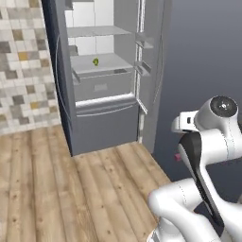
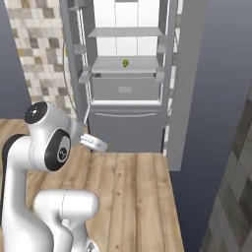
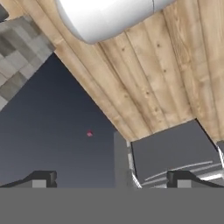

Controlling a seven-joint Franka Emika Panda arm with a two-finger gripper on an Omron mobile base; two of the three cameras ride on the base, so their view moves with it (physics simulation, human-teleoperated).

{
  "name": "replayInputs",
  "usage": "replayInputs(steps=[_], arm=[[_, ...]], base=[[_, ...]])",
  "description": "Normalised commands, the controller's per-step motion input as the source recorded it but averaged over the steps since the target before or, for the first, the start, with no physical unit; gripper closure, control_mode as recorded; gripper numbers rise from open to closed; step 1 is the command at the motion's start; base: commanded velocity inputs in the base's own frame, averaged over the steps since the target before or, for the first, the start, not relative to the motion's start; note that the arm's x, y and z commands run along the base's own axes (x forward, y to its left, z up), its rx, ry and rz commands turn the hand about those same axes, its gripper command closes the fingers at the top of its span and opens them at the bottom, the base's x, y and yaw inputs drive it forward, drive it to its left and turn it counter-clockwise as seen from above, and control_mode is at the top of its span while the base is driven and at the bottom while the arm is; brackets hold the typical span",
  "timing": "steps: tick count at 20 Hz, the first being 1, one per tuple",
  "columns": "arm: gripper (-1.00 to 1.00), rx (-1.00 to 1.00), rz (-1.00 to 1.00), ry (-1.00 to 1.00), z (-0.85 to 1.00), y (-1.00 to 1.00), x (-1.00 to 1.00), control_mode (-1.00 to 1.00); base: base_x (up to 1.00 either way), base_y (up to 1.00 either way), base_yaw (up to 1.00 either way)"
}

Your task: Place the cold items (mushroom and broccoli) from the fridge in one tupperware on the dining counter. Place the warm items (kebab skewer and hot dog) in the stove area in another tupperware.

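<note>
— Fridge (image 1: 101,71) door's already swung open, and there's one small green thing on the lowest shelf (image 2: 125,66). Broccoli (image 1: 96,61), you reckon?

— Probably, though it's too small from here to be sure. I can't spot the mushroom at all.

— And the arm's nowhere near it. It's folded up over the wooden floor (image 1: 56,189), well short of the fridge.

— Right, so the base should roll in square to the open compartment first. Reaching from here would stretch the arm flat out.

— What about the end effector (image 3: 111,179)?

— Its two dark tips (image 3: 41,178) sit far apart in the hand view, with nothing between them. So it's spread wide and empty.

— Good for a lumpy floret, then.

— Yes, if it comes in level over the shelf lip and under the shelf above. Close gently, or the thing could skid to the back wall.
</note>
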Motion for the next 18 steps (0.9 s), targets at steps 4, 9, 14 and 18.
replayInputs(steps=[4, 9, 14, 18], arm=[[-1.0, 0.0, 0.0, 0.0, 0.0, 0.0, 0.0, 1.0], [-1.0, 0.0, 0.0, 0.0, 0.0, 0.0, 0.0, 1.0], [-1.0, 0.0, 0.0, 0.0, 0.0, 0.0, 0.0, 1.0], [-1.0, 0.0, 0.0, 0.0, 0.0, 0.0, 0.0, 1.0]], base=[[1.0, -0.31, -0.11], [1.0, -0.03, -0.05], [1.0, 0.07, 0.0], [1.0, 0.08, 0.0]])
